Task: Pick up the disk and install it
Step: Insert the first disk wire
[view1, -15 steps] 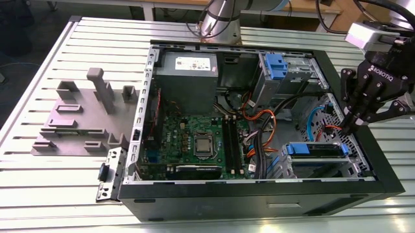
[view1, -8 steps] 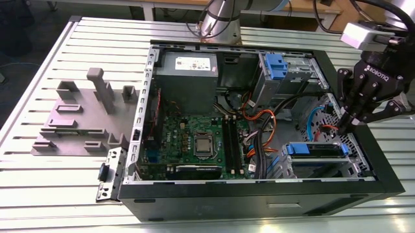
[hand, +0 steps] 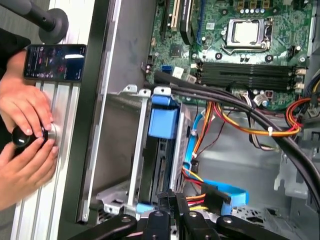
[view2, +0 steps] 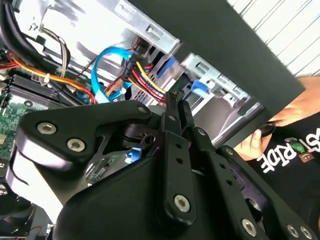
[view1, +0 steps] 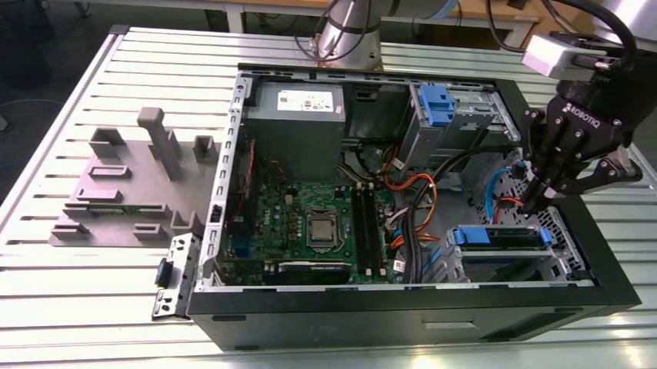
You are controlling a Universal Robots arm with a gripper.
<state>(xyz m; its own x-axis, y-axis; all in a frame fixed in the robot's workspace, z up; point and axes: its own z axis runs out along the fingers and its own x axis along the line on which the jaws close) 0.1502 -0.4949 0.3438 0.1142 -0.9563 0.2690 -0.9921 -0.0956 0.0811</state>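
One open computer case (view1: 411, 307) sits on a ribbed metal table (view1: 61, 307), the gripper (view1: 536, 201) with fingers pressed together above the disk (view1: 497, 237) seated in its bay.

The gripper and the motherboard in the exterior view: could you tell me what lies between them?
In the exterior view, a tangle of orange, black and blue cables lies between the gripper and the motherboard.
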